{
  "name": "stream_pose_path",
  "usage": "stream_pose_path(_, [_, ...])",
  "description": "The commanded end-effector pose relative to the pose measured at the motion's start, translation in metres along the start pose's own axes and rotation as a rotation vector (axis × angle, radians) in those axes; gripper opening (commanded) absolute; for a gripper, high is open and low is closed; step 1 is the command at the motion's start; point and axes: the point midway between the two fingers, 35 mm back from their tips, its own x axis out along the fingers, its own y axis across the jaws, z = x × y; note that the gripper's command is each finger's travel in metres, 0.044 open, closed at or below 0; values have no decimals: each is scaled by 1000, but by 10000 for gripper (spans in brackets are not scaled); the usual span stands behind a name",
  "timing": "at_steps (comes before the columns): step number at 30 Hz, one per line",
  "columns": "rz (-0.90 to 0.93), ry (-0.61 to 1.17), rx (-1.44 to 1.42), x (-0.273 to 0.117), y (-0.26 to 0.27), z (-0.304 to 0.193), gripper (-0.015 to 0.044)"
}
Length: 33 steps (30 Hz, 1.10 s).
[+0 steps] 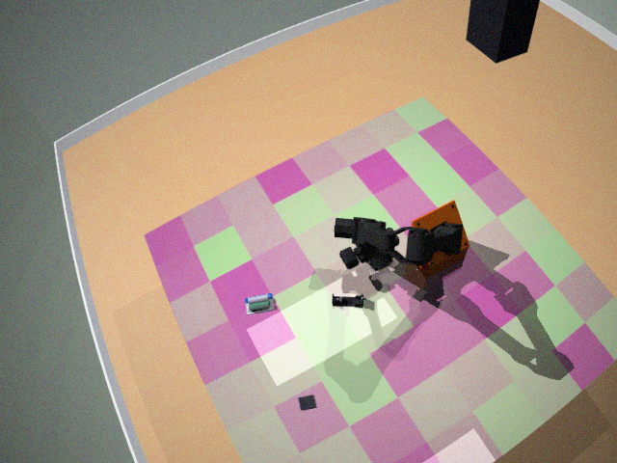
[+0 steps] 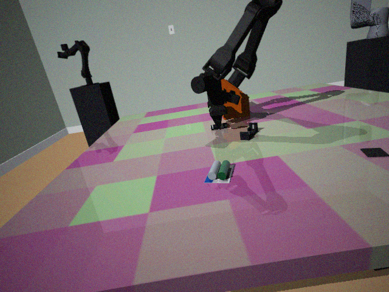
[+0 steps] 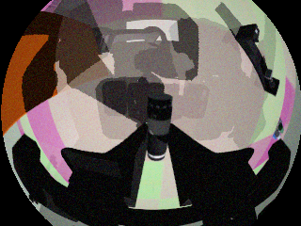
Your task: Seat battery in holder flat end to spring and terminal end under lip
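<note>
We have the gripper [image 1: 376,281] [image 2: 218,123] [image 3: 157,127] low over the patchwork tabletop [image 1: 224,249] [image 2: 188,194] [image 3: 155,181], its fingers drawn in on the black battery [image 2: 223,126] [image 3: 159,134], with a fingertip against each side of the barrel in the wrist view. Our battery lies on its side down at the tabletop; whether it touches the surface we cannot tell. It has a pale band at the end nearer the gripper body in the wrist view, and it is outside the holder, near it but apart. From above, the arm makes the battery hard to pick out. The black battery holder [image 1: 347,301] [image 2: 248,132] [image 3: 259,58] sits upright with a raised wall at each end and a low stretch between them, and no finger of ours touches it. Farther off is a small flat tray [image 1: 269,310] [image 2: 230,176] bearing two cylinders side by side, one pale grey [image 2: 214,170] and one green [image 1: 258,305] [image 2: 223,170], with blue showing at its edge. A dark square pad [image 1: 307,401] [image 2: 374,152] lies flat, well apart from both. Our arm's orange base [image 1: 441,214] [image 2: 232,108] [image 3: 28,52] stands behind the gripper in the exterior view.
</note>
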Motion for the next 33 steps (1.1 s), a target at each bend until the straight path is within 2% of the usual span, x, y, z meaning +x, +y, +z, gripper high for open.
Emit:
stream_pose_path(1, [-2,-1,5,-11,-1,0,60])
stream_pose_path(6, [-2,0,5,-49,-1,-1,60])
stream_pose_path(11, [-2,1,32,-50,-2,0,60])
stream_pose_path(33, [-13,18,888,-65,-63,29,60])
